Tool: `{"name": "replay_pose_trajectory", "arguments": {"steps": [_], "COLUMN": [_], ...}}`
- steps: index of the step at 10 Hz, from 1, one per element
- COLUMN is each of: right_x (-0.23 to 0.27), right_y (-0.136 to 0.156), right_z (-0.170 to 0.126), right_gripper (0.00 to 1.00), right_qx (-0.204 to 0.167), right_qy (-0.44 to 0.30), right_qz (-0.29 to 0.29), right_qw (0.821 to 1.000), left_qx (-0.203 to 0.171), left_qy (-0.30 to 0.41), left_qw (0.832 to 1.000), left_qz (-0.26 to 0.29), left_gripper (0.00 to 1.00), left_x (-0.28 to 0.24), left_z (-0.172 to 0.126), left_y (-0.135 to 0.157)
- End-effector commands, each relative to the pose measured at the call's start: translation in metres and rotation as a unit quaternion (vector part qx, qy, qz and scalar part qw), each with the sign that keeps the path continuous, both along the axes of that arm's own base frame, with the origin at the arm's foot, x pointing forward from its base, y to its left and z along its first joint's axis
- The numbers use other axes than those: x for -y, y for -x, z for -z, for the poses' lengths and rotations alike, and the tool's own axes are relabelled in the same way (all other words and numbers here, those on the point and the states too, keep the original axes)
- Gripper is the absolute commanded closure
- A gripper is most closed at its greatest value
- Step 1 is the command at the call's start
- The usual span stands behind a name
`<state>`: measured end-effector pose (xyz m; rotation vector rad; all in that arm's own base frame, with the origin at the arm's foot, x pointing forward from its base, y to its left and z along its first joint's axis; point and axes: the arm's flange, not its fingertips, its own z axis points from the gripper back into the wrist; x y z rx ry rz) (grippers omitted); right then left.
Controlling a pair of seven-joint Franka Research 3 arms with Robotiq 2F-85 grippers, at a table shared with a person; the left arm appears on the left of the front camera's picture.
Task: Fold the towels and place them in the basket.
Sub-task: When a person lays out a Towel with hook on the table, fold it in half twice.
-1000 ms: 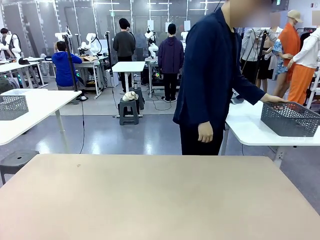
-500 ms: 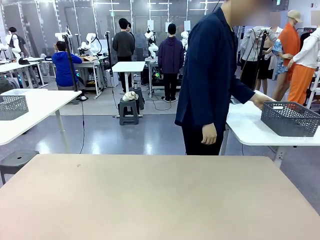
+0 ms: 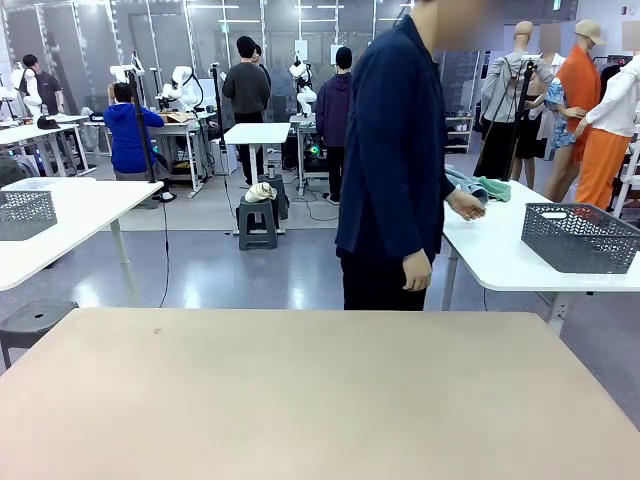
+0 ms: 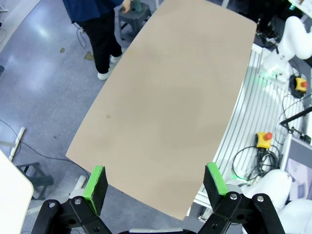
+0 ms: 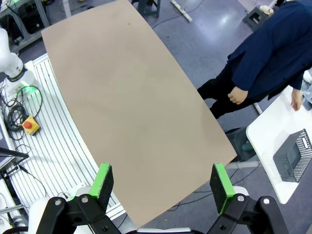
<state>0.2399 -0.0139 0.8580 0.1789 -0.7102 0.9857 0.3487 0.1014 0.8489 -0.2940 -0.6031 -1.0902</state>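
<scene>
A dark grey mesh basket (image 3: 580, 237) stands on a white side table (image 3: 500, 255) at the right, beyond my beige table (image 3: 320, 400); the right wrist view shows that basket (image 5: 294, 155) at its right edge. A bunched pale blue-grey towel (image 3: 463, 184) lies on the side table beside a green cloth (image 3: 497, 188). A person in a dark jacket (image 3: 395, 160) stands at the far side, one hand (image 3: 466, 208) at the towel. My left gripper (image 4: 155, 180) hangs open high above the beige table (image 4: 170, 97). My right gripper (image 5: 162, 180) is open too, holding nothing.
Another grey mesh basket (image 3: 25, 213) sits on a white table at the far left. A dark stool (image 3: 35, 322) stands by my table's left corner. Cables and a yellow stop button (image 4: 263, 139) lie on the ribbed base on my side.
The person has taken the hand off the basket's rim and moved it left to the cloths, turning and stepping slightly left. Both grippers are unchanged.
</scene>
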Motion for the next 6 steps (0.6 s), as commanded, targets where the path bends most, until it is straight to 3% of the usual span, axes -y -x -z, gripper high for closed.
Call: {"name": "replay_pose_trajectory", "arguments": {"steps": [1,6], "right_x": [-0.0010,-0.0010], "right_y": [-0.0006,-0.0006], "right_z": [0.0006,0.0006], "right_gripper": [0.00,0.00], "right_qx": [0.000,0.000], "right_qy": [0.001,0.001], "right_qz": [-0.008,-0.008], "right_qw": [1.000,1.000], "left_qx": [0.001,0.001], "left_qy": [0.000,0.000], "left_qw": [1.000,1.000], "left_qz": [-0.001,-0.001], "left_gripper": [0.00,0.00], "left_x": [-0.0005,-0.0005], "left_z": [-0.0001,-0.0001], "left_y": [0.0007,0.0007]}}
